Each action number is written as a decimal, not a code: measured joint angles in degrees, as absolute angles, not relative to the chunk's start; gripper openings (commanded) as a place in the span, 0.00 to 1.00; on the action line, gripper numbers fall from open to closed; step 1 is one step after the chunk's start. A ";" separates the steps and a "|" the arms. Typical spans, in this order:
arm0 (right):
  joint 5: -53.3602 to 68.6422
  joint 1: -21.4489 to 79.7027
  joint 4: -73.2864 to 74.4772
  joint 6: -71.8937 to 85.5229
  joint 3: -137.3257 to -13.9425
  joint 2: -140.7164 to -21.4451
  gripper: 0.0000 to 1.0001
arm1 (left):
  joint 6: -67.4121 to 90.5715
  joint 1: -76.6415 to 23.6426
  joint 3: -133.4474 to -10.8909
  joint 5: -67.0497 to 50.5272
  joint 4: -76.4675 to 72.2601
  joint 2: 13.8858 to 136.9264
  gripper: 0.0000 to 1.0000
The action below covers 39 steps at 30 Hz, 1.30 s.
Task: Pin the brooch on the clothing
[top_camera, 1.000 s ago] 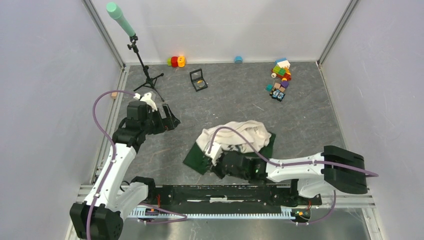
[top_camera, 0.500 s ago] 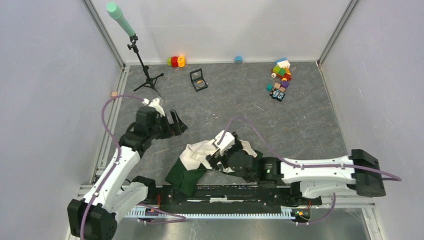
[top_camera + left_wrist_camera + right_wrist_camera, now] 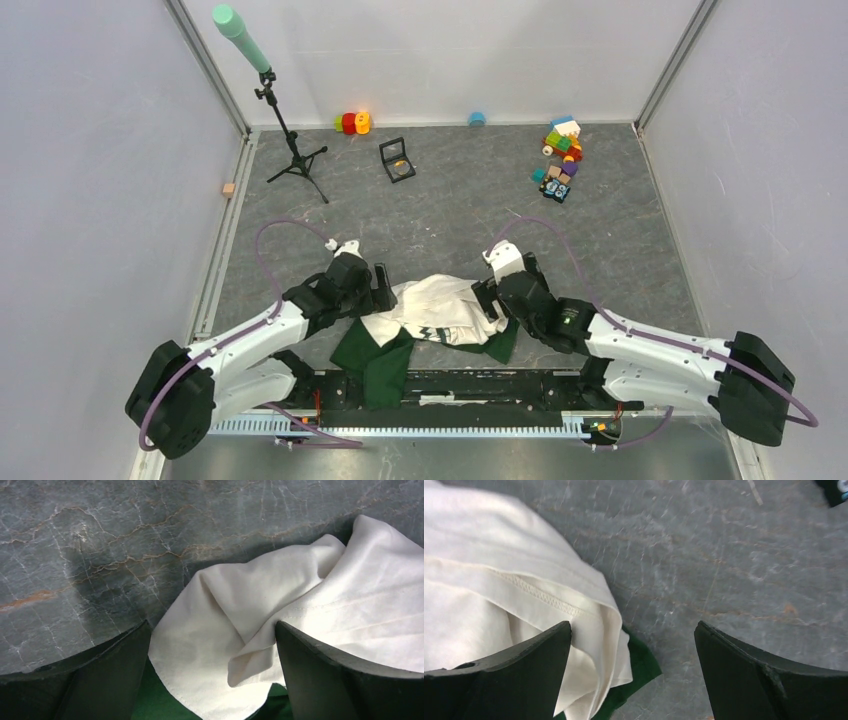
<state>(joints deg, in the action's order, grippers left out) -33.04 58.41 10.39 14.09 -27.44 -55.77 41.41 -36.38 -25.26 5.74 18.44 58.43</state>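
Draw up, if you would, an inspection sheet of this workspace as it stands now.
Surface: grey marbled table, no spills seen.
Job's things: shirt crumpled at the near edge, between the arms; brooch not made out.
Clutter: tripod, open black box, coloured blocks, red-yellow toy, small blue thing, tan block, all far from the shirt.
Grippers: left claw open, cream cloth between its fingers; right claw open over the shirt's edge.
Cables: purple cable loops above each arm, clear of the shirt.
Surroundings: pale walls, metal frame rails, black beam with a toothed strip along the near edge.
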 measured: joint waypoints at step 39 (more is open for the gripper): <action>-39.20 54.59 5.76 -5.65 -63.29 -45.30 0.00 | 24.25 -34.98 -72.12 10.22 29.02 51.22 0.49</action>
<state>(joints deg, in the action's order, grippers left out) -39.20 54.59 5.76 -5.65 -63.29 -45.30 24.25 -34.98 -72.12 10.22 29.02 51.22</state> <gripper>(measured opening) 0.015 0.223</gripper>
